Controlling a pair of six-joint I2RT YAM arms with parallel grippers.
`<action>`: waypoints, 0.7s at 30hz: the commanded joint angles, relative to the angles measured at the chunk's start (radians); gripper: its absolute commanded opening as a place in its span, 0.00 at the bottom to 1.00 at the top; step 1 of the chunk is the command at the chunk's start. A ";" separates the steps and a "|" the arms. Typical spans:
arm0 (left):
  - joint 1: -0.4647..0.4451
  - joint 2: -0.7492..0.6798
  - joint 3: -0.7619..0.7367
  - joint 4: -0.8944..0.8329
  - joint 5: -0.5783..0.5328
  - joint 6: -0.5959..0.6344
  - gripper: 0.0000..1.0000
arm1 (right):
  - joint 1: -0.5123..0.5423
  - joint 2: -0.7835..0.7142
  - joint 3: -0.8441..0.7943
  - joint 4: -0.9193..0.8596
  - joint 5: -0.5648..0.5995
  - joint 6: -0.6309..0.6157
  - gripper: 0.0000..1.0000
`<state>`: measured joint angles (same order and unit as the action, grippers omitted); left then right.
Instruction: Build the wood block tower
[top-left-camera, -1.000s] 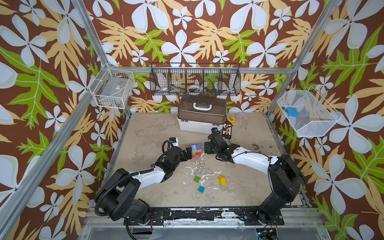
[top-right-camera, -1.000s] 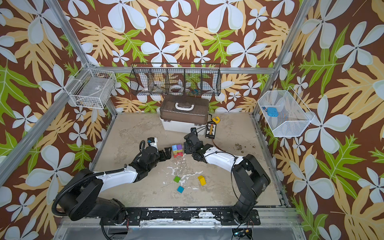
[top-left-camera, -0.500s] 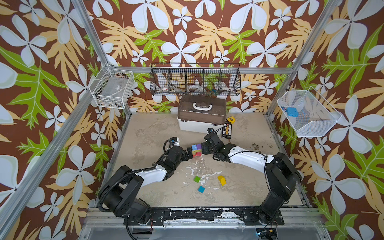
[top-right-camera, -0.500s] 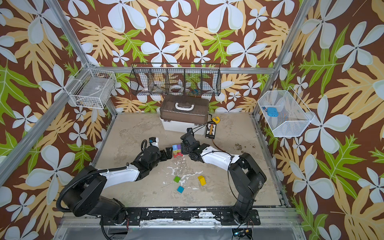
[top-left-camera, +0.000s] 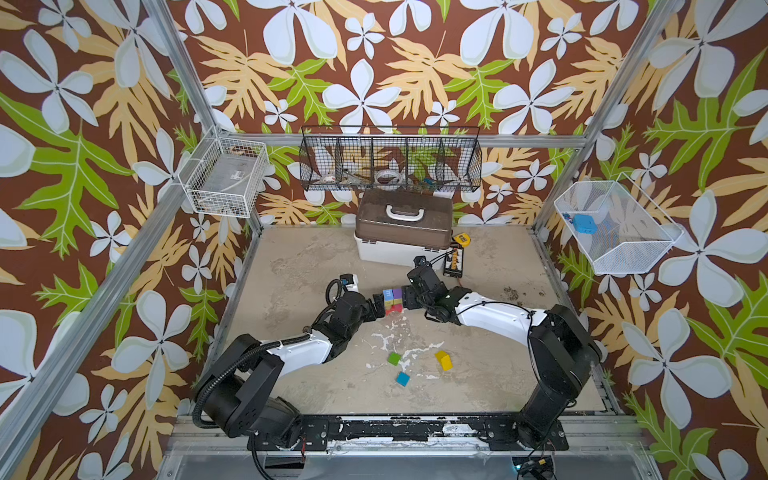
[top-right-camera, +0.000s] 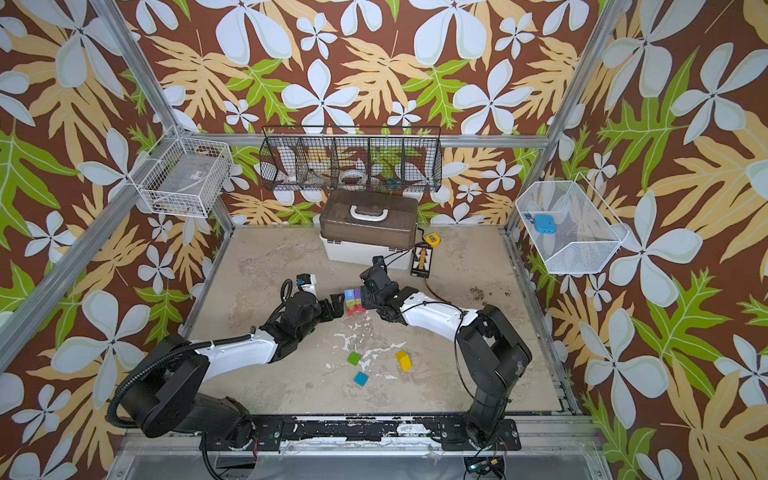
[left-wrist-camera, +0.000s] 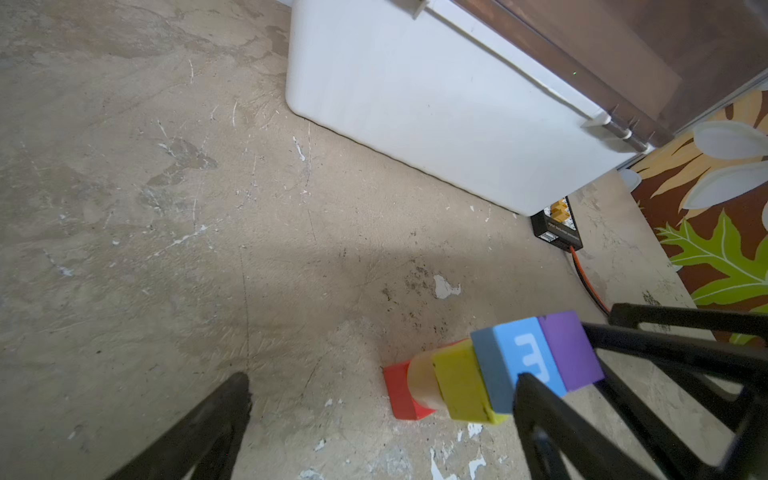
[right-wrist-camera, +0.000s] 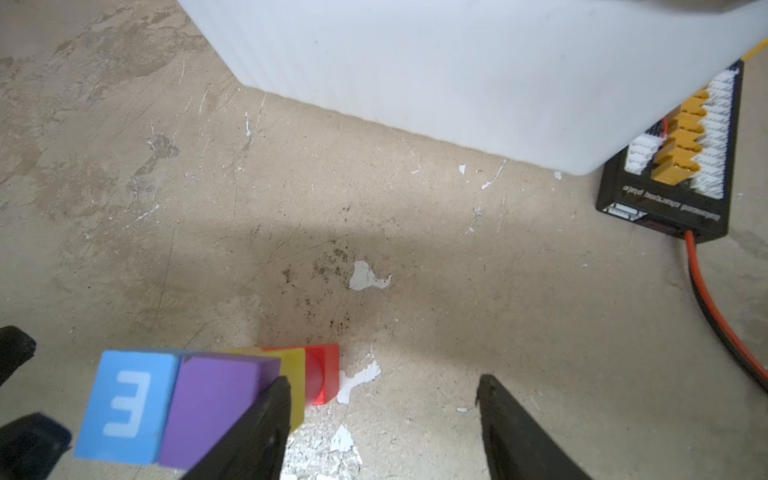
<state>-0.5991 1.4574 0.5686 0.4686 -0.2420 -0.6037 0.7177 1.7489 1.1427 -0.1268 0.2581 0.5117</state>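
Note:
The tower (top-left-camera: 392, 300) (top-right-camera: 353, 300) stands mid-table: red slab at the bottom, a tan and a red cylinder, a yellow slab (left-wrist-camera: 459, 384), then a blue cube (left-wrist-camera: 521, 353) and a purple cube (right-wrist-camera: 216, 399) side by side on top. My left gripper (top-left-camera: 380, 304) (left-wrist-camera: 380, 386) is open just left of the tower, one finger in front of the blue cube, nothing held. My right gripper (top-left-camera: 408, 297) (right-wrist-camera: 384, 382) is open just right of it, the tower outside its jaws, one finger close against the purple cube. A green cube (top-left-camera: 394, 358), a teal cube (top-left-camera: 402, 378) and a yellow block (top-left-camera: 443, 360) lie loose near the front.
A white box with a brown lid (top-left-camera: 403, 232) stands behind the tower. A black charging board (top-left-camera: 453, 262) with a red cable and a yellow tape measure (top-left-camera: 460, 239) lie beside it. Wire baskets hang on the walls.
My right gripper has shifted a little left, closer to the tower. The left gripper and the blocks have stayed where they were.

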 joint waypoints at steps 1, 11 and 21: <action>0.000 0.000 -0.001 0.012 -0.013 -0.007 0.99 | 0.002 0.005 0.009 -0.004 -0.003 -0.009 0.71; 0.000 0.007 0.004 0.011 -0.012 -0.007 0.99 | 0.002 0.013 0.017 -0.011 0.009 -0.007 0.71; -0.001 0.003 -0.001 0.011 -0.007 -0.009 1.00 | 0.002 0.027 0.053 -0.033 0.041 -0.004 0.71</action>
<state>-0.5991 1.4658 0.5686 0.4683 -0.2493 -0.6037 0.7197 1.7699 1.1774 -0.1463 0.2737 0.5117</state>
